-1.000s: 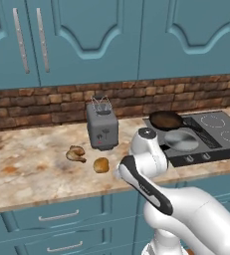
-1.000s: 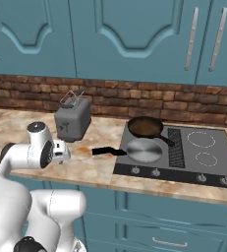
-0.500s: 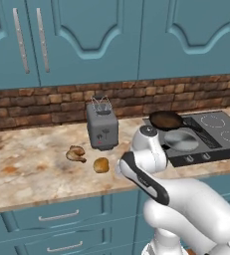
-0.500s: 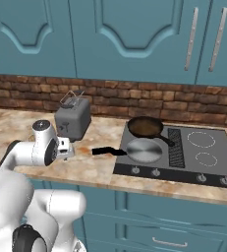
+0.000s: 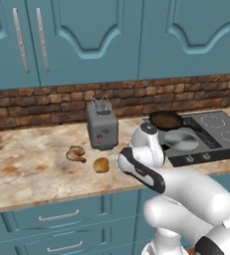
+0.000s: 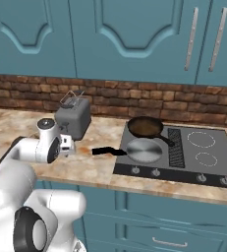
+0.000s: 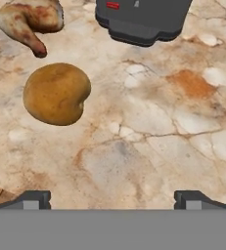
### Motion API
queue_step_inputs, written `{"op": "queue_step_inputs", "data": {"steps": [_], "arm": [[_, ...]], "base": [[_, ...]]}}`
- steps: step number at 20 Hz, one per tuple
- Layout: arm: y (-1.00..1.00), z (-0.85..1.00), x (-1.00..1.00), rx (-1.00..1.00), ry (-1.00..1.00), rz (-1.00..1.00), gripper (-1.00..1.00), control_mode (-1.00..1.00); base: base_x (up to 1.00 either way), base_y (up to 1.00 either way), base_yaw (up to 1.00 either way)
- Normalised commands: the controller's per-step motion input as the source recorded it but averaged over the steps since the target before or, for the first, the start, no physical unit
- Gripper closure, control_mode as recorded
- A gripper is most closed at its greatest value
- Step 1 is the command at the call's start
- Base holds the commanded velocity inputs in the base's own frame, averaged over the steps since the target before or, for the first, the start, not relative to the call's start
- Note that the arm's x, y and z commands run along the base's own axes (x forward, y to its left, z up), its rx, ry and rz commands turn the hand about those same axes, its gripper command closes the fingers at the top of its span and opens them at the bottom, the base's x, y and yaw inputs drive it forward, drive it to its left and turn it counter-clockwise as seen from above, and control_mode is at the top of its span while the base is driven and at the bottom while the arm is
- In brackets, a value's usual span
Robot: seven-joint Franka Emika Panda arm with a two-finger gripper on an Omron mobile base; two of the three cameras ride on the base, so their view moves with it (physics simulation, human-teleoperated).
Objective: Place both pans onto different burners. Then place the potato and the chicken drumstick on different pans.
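The gripper [image 7: 112,199] is held wide open, empty, above the counter [image 7: 183,127], near the potato [image 7: 56,93], which is seen brown and rounded.

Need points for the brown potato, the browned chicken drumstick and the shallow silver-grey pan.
Brown potato [image 7: 56,93], hand view, middle of its rounded body.
Browned chicken drumstick [image 7: 29,16], hand view, its meaty end.
Shallow silver-grey pan [image 6: 143,150], right base view, centre of its shiny inside, on the dark glass cooktop [image 6: 218,171].

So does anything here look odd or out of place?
Only that the brown potato and browned chicken drumstick lie bare on the marbled stone counter beside the grey toaster. Nothing looks spilled or broken.
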Motion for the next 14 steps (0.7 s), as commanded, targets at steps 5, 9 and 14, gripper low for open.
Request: {"op": "queue_step_inputs", "data": {"steps": [5,9,14], "arm": [[0.31,0.00,0.16,0.09,-0.01,0.00,-1.00,-1.00],[0.48,0.00,0.05,0.02,-0.01,0.00,-1.00,-1.00],[0.48,0.00,0.00,0.00,-0.02,0.00,-1.00,-1.00]], "base": [[0.00,0.00,0.00],[0.00,0.00,0.00],[0.00,0.00,0.00]]}}
